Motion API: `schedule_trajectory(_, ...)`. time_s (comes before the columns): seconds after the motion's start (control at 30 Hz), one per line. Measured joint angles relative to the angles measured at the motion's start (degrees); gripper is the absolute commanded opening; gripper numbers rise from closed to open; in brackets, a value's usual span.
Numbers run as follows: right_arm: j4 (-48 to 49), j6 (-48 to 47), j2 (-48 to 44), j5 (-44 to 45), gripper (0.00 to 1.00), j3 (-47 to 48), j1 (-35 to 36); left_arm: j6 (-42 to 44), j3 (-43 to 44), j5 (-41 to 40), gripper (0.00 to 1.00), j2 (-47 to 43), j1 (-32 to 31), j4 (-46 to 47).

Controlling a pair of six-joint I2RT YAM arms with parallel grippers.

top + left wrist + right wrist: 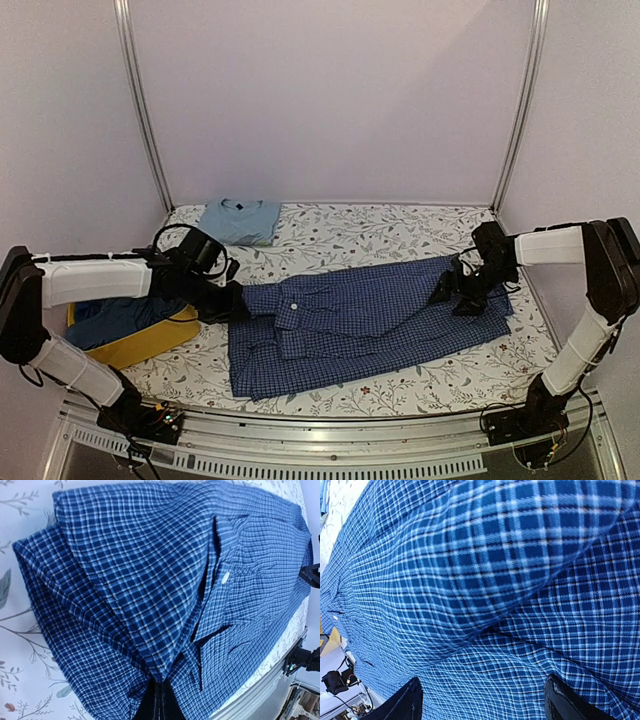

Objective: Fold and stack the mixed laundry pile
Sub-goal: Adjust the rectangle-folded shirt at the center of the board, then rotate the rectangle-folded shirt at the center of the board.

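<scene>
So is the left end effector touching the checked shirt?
Touching. The left wrist view shows the left end effector pinched shut on a fold of the checked shirt.

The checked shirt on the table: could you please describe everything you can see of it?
The checked shirt is navy-and-white woven fabric, with a sleeve cuff and a white button. It lies spread and partly folded, wrinkled, across the floral table cover, sleeve cuff to the left. The left gripper is shut on its left edge, where a fold bunches up; the right gripper stands open over its right end.
</scene>
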Motion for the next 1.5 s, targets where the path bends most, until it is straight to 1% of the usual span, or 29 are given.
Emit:
schedule_trajectory(0.1,0.3,0.2,0.3,-0.9,0.82,-0.2,-0.9,0.1,-3.3,0.4,0.0,0.9,-0.7,0.2)
schedule_trajectory(0.2,0.4,0.2,0.5,-1.7,0.82,-0.2,-1.5,0.1,-5.7,0.0,0.0,5.0,-1.2,0.7)
schedule_trajectory(0.3,0.5,0.2,0.7,-2.4,0.82,-0.2,-2.0,0.2,-5.6,-0.1,0.0,7.5,-1.9,2.5)
schedule_trajectory(0.33,0.5,0.2,0.8,-2.6,0.82,-0.2,-2.1,0.2,-5.5,0.2,0.05,7.8,-2.1,3.2)
schedule_trajectory(0.43,0.3,0.2,1.2,-3.0,0.79,0.3,-2.4,0.9,-5.4,0.8,0.34,7.9,-2.6,4.3)
schedule_trajectory(0.47,0.0,0.1,1.4,-2.9,0.79,0.6,-2.4,0.9,-5.4,0.9,0.41,7.3,-3.0,4.6)
schedule_trajectory(0.53,-0.6,0.1,1.6,-2.6,0.77,1.0,-2.4,2.1,-5.7,0.9,0.48,4.4,-4.1,3.9)
schedule_trajectory(0.63,-1.8,0.2,1.4,-1.0,0.75,1.7,-2.2,4.8,-5.0,0.7,0.52,-3.3,-4.7,2.6)
schedule_trajectory(0.7,-2.7,0.4,0.6,0.7,0.74,1.9,-1.9,6.8,-2.5,-0.2,0.5,-7.0,-4.7,1.3)
schedule_trajectory(0.8,-3.8,1.0,-1.4,2.4,0.71,2.0,-0.8,9.5,4.5,-2.6,0.44,-6.0,-4.7,0.1)
schedule_trajectory(0.83,-4.0,1.4,-2.0,3.0,0.7,2.0,-0.2,10.8,7.2,-3.3,0.44,-4.1,-4.7,-0.2)
schedule_trajectory(0.93,-3.2,2.6,-2.3,3.4,0.68,1.4,1.6,12.9,11.1,-5.2,0.39,2.1,-4.7,0.2)
schedule_trajectory(1.07,-1.7,3.8,0.4,3.9,0.66,-0.1,2.4,14.4,13.0,-6.6,0.38,10.0,-4.5,-0.5)
schedule_trajectory(1.17,-1.3,4.0,3.2,4.0,0.64,2.9,1.6,14.5,13.4,-7.2,0.38,12.6,-4.3,-1.1)
schedule_trajectory(1.23,-1.3,3.3,6.1,4.0,0.64,6.2,1.2,14.4,13.4,-7.2,0.38,12.4,-4.0,-1.2)
schedule_trajectory(1.33,-1.8,1.1,12.7,4.3,0.63,14.8,0.7,14.3,13.4,-7.6,0.38,11.6,-3.5,-1.2)
schedule_trajectory(1.43,-1.9,-2.4,22.0,5.1,0.63,27.9,0.4,14.1,12.5,-7.7,0.39,9.5,-2.8,-1.1)
schedule_trajectory(1.5,-3.4,-4.4,28.6,5.3,0.63,38.4,0.7,14.1,11.7,-7.8,0.39,7.8,-2.5,-1.1)
